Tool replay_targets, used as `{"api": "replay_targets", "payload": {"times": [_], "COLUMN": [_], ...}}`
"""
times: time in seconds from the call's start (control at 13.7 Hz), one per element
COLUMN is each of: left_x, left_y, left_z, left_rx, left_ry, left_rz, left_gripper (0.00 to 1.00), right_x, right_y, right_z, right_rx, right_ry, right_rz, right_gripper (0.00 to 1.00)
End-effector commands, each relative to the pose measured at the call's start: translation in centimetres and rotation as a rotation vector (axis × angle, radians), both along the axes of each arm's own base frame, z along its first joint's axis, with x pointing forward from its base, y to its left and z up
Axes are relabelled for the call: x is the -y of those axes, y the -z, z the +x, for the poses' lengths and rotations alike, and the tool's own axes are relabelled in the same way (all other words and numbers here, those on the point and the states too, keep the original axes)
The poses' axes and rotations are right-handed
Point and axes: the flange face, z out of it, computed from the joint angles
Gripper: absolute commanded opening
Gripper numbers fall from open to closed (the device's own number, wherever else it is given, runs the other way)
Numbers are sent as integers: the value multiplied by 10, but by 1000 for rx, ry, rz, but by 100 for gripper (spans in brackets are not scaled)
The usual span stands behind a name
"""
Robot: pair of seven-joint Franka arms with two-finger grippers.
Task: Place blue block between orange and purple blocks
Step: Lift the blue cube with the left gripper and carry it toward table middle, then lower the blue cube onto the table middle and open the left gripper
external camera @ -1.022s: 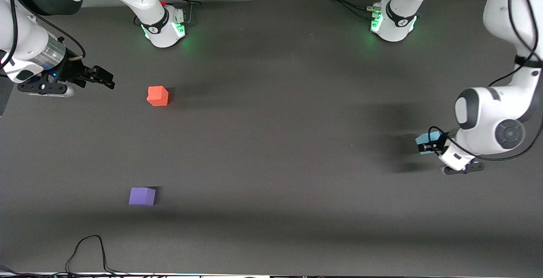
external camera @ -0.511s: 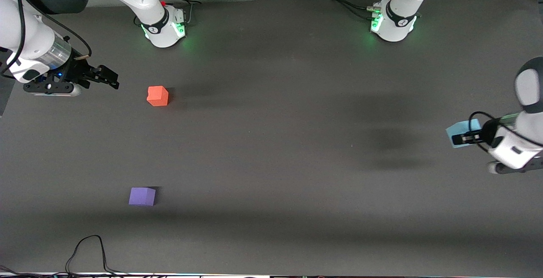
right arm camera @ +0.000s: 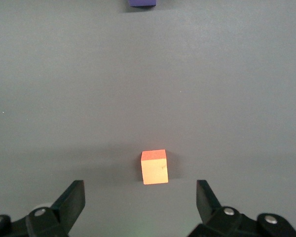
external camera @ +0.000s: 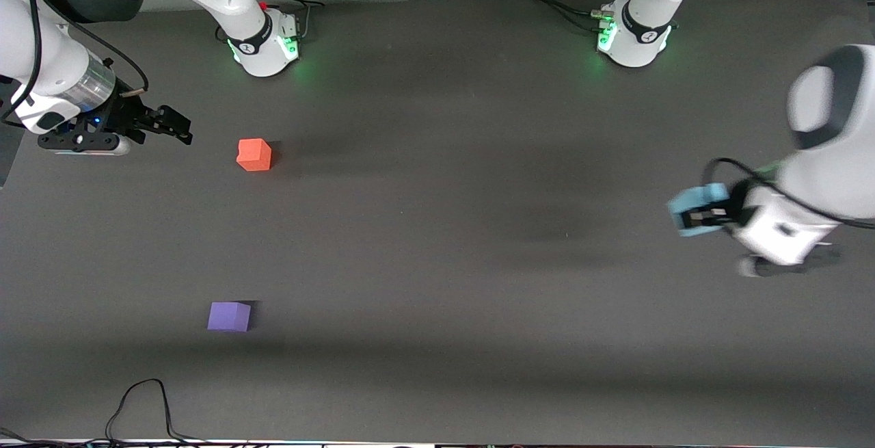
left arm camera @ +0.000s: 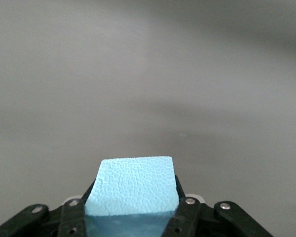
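My left gripper (external camera: 697,216) is shut on the light blue block (external camera: 696,202) and holds it in the air over the table at the left arm's end. The block fills the space between the jaws in the left wrist view (left arm camera: 133,187). The orange block (external camera: 253,154) sits on the table toward the right arm's end. The purple block (external camera: 229,316) lies nearer to the front camera than the orange one. My right gripper (external camera: 174,128) is open and empty beside the orange block, which shows ahead of its jaws (right arm camera: 154,167); the purple block's edge shows too (right arm camera: 141,3).
The dark grey table (external camera: 437,229) is bare between the blocks and the left gripper. A black cable (external camera: 143,407) loops at the table's front edge. The two arm bases (external camera: 263,41) (external camera: 632,34) stand along the back.
My left gripper has swung with the blue block, first out toward the table's end, then back toward the middle. The right gripper shifted slightly toward the orange block and then held still.
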Motion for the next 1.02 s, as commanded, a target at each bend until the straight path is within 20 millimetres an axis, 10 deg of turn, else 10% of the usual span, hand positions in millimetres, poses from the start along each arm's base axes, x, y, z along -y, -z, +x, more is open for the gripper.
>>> {"api": "replay_targets", "payload": {"times": [0.0, 0.29, 0.51, 0.95], "left_x": [132, 309, 422, 513], "left_y": [10, 72, 168, 296], "left_z": [-1, -37, -104, -197], "left_rx": [11, 54, 106, 154], "left_ry": [-102, -162, -168, -86], "left_rz": [-11, -57, -10, -3], "left_gripper": [15, 17, 17, 17], "right_x": [0, 2, 2, 2], "right_y": [-3, -4, -2, -14], "right_z": [-5, -5, 2, 19], "right_rx": [22, 25, 40, 63], "right_ry": [-12, -7, -10, 5], "right_rz": [-4, -4, -8, -4], "right_gripper": [100, 100, 100, 100]}}
